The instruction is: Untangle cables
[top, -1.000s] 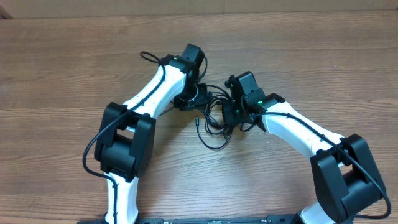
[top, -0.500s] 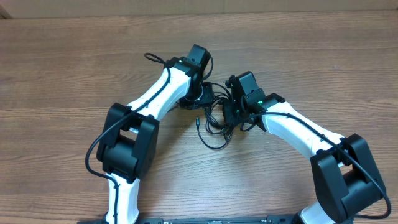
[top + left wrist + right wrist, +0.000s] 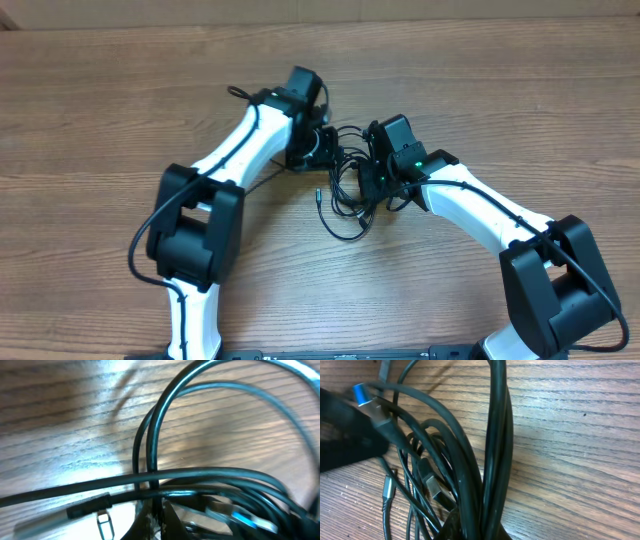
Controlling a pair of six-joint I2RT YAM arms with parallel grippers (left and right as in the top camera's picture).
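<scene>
The cables (image 3: 345, 192) lay in one knotted heap on the wooden table (image 3: 500, 100) between the two arms, with a silver-tipped plug (image 3: 387, 491) loose beside the strands. The left gripper (image 3: 322, 150) sat at the heap's far-left edge and the right gripper (image 3: 368, 185) at its right, likely so each could draw strands its own way. Their fingers were among the cords, and both grippers were shut. No container showed anywhere.
</scene>
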